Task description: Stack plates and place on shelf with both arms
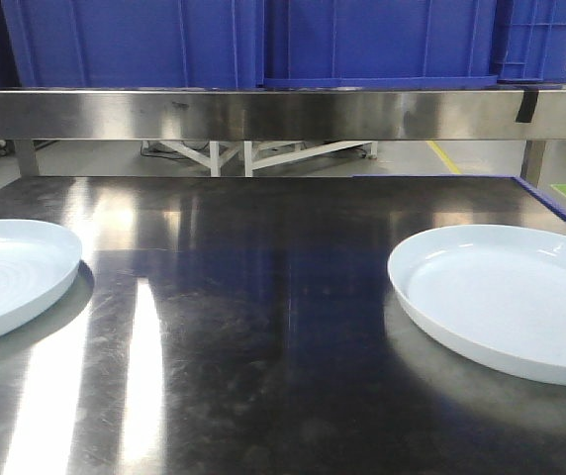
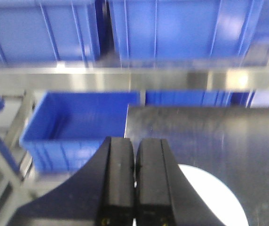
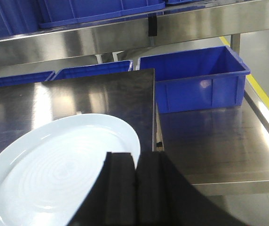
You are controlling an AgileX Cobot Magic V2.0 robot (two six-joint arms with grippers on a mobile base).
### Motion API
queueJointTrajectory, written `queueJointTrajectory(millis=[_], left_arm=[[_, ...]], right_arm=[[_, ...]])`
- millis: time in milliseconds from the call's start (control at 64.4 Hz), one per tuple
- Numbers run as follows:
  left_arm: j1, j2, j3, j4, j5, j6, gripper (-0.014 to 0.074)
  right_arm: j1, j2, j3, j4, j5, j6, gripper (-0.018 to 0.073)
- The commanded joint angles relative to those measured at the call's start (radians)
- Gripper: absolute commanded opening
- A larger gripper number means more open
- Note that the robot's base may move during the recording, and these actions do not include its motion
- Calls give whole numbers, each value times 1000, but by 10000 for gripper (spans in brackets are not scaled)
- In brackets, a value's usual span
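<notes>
Plate (image 1: 6, 277) flat at left, twin plate (image 1: 511, 302) at right, rims up.

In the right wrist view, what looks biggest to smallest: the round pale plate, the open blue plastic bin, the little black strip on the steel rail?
1. Round glossy pale blue-white plate, but it is nearest the camera, so truly bigger is unsure.
2. Open blue plastic bin.
3. Small black strip.

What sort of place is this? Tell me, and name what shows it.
Probably a factory or warehouse work area, not a home kitchen: large blue plastic crates sit on a stainless steel shelf, the bench is a bare metal worktable, and a yellow line is painted on the floor behind.
</notes>
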Motion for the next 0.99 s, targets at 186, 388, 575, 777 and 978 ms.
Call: queueJointTrajectory(millis=[186, 388, 575, 777, 978], left_arm=[[-7, 86, -63, -14, 5, -3, 90], [-7, 86, -63, -10, 19, -3, 90], [-7, 86, -63, 14, -6, -3, 90], [-7, 86, -63, 14, -6, -3, 90], [-7, 86, -63, 14, -45, -3, 90]], right_arm=[[-3, -19, 0, -6, -81, -1, 23], [-3, -19, 0, -6, -81, -1, 23], [-3, -19, 0, -6, -81, -1, 23], [-3, -19, 0, -6, -81, -1, 23], [-3, -19, 0, -6, -81, -1, 23]])
